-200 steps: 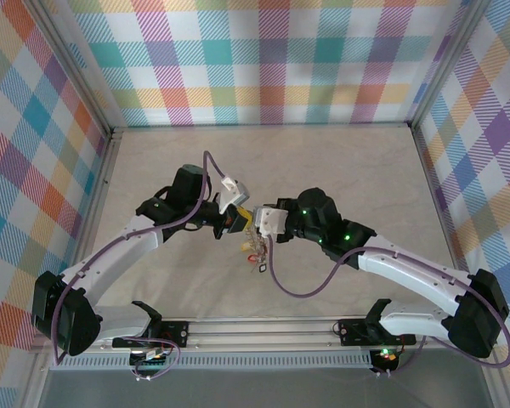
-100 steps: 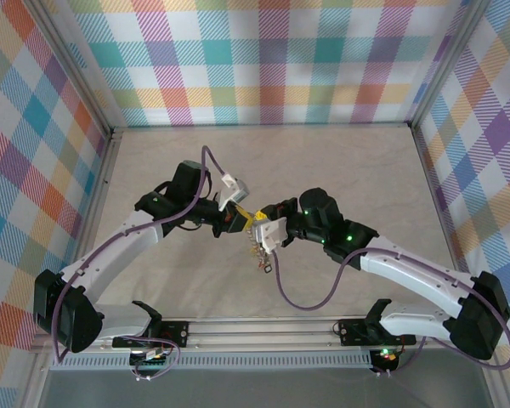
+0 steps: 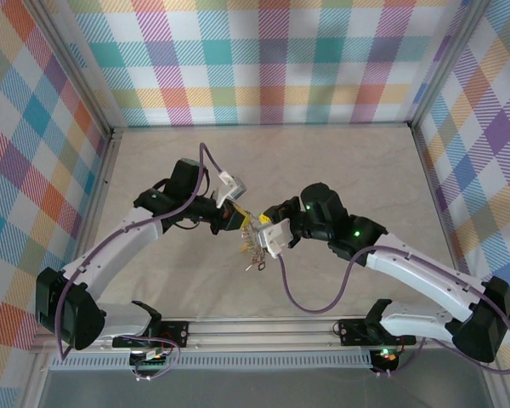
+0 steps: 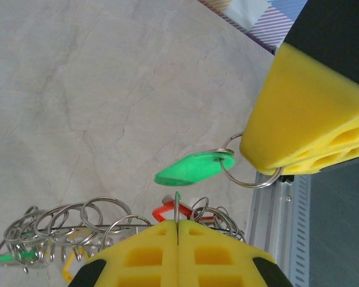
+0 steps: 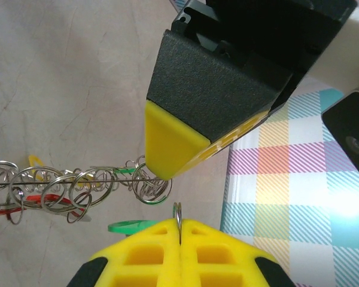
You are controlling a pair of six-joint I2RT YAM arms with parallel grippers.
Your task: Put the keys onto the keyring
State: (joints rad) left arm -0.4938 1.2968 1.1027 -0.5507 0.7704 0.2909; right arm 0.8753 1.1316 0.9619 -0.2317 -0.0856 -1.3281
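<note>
both pinched shut: left gripper (image 4: 177,227) on the keyring (image 3: 253,249) wire, right gripper (image 5: 179,227) holding the green-tagged key (image 4: 188,169) by its loop. right has rolled and drawn back slightly; bunch hangs over mid table (image 3: 323,170). key not threaded yet.

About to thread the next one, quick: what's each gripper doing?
Left gripper: closed on the keyring.
Right gripper: closed on the small ring of a green-tagged key.

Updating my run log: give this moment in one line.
left gripper: shut on thin grey wire keyring | right gripper: shut on green-tagged key | key unthreaded
</note>
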